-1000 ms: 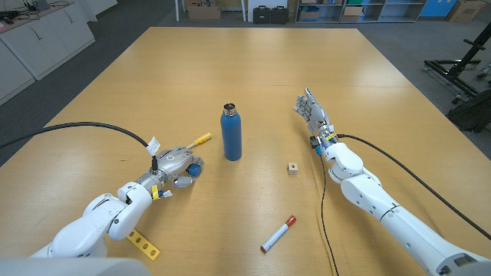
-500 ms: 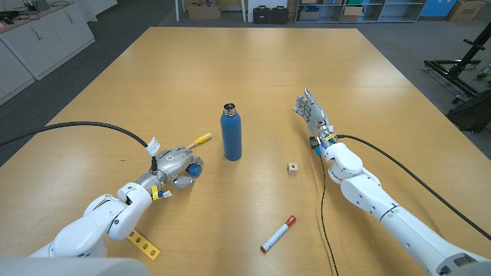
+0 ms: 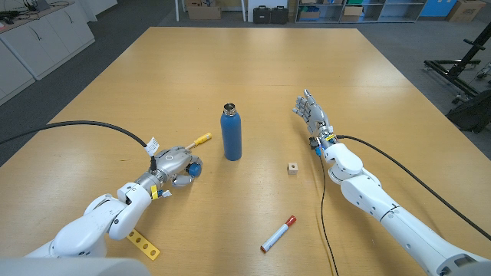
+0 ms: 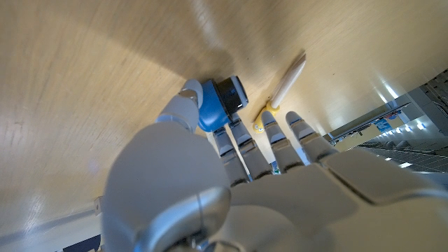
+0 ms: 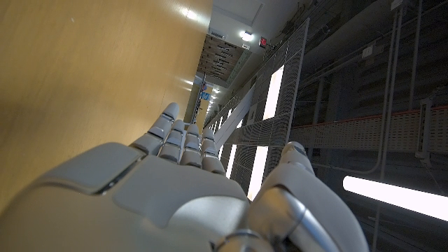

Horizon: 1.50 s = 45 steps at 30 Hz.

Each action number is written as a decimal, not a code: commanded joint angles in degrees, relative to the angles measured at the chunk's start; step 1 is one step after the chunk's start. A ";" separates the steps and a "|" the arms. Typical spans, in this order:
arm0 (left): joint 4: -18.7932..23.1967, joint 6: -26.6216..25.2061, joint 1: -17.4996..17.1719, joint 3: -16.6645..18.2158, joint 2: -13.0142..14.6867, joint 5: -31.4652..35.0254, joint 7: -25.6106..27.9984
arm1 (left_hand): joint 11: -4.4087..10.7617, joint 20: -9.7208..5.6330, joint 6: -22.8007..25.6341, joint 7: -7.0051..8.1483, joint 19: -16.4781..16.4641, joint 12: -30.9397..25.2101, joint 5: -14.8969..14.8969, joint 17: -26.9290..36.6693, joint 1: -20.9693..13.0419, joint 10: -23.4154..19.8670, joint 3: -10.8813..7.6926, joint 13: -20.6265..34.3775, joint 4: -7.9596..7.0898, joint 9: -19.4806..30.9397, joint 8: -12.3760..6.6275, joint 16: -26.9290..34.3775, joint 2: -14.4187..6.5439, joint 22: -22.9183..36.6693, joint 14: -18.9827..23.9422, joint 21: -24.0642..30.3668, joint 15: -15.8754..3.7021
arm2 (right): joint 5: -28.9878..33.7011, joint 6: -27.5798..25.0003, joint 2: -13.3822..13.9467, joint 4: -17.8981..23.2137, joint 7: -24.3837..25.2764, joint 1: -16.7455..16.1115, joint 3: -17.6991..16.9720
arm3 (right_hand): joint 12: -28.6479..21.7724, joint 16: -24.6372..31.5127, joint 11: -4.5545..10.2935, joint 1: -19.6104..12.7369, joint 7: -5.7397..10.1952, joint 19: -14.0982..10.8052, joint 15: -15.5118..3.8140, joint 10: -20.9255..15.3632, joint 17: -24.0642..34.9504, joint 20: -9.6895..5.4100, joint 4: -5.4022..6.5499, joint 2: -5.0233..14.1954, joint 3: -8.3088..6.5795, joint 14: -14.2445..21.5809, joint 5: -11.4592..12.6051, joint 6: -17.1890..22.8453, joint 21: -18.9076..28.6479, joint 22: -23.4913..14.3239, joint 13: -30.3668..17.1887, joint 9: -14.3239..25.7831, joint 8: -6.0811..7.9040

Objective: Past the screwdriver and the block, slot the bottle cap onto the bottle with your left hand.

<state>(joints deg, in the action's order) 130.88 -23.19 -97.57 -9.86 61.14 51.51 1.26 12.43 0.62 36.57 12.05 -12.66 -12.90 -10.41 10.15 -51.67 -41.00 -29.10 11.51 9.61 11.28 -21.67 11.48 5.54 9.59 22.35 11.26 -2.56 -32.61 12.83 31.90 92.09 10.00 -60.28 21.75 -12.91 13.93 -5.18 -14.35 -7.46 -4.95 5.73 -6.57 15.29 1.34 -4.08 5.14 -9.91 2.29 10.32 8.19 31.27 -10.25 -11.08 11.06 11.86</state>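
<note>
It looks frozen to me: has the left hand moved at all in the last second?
No. The left hand keeps the same spot beside the blue bottle, at the blue cap.

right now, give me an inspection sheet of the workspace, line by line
surface: wooden table, a seam running across it.
job's things: blue bottle upright near the middle, mouth open; blue bottle cap on the table under the left hand's fingers; screwdriver with a yellow handle just beyond that hand; small block right of the bottle.
clutter: red-capped marker near the front edge; yellow perforated strip by the left arm.
hands: left hand is over the cap, grip not clear; right hand open, fingers apart, holding nothing.
cables: black cable to the left arm, another along the right.
surroundings: cabinets, boxes and cases behind the table.
</note>
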 commanded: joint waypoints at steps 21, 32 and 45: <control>1.36 -1.91 -1.62 1.33 1.60 -7.11 6.61 | 0.26 -0.52 5.79 0.10 -1.23 -0.23 -0.37 0.05 -1.18 -6.40 -1.73 0.22 0.18 -0.04 -1.02 -0.17 -1.72 0.13 3.39 -0.39 -9.60 | 0.30 0.88 -0.22 -0.61 -0.46 0.13 0.27 | 0.07 -0.31 -0.20 -0.03 -0.10 -0.02 0.16 -0.43 0.19 0.38 -0.36 0.72 -0.07 0.20 -0.10 0.34 -0.46 -0.31 -0.14 0.20 -0.22; 2.17 -1.26 -3.19 4.49 1.18 -8.92 9.32 | 0.26 -0.24 5.73 0.13 -1.19 -0.03 -0.31 0.04 -0.86 -6.41 -1.60 0.21 0.11 -0.05 -0.85 -0.29 -1.34 0.13 3.36 -0.42 -9.42 | 0.11 1.08 -0.20 -0.44 -0.43 -0.18 0.09 | 0.05 -0.34 -0.11 0.00 -0.19 -0.13 0.16 -0.53 0.20 0.36 -0.38 0.72 -0.05 0.18 -0.10 0.28 -0.56 -0.32 -0.14 0.20 -0.25; 2.14 1.48 -3.04 6.53 -2.79 -10.89 14.69 | 0.27 -0.06 6.02 0.12 -1.50 0.13 -0.34 0.10 -0.68 -6.65 -1.73 0.21 -0.02 -0.04 -0.80 -0.25 -1.43 0.14 3.66 -0.32 -9.47 | 0.24 0.91 0.30 0.38 -0.20 -0.64 -0.16 | 0.07 -0.32 -0.07 0.03 -0.15 -0.13 0.17 -0.51 0.20 0.34 -0.39 0.72 -0.03 0.26 -0.10 0.33 -0.70 -0.32 -0.14 0.20 -0.24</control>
<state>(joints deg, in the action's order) 132.89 -23.57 -100.54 -5.11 60.97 42.27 12.29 9.74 0.57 39.93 9.85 -13.84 -13.07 -10.38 10.15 -52.30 -44.06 -29.77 11.59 10.27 11.06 -22.33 11.21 4.72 9.61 25.28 10.99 -2.66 -32.41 13.82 31.85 91.73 9.59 -60.56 21.86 -12.91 13.93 -5.19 -14.35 -7.46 -4.96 5.73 -6.56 15.29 1.34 -4.08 5.14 -9.91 2.29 10.32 8.19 30.83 -10.25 -11.08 11.06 11.64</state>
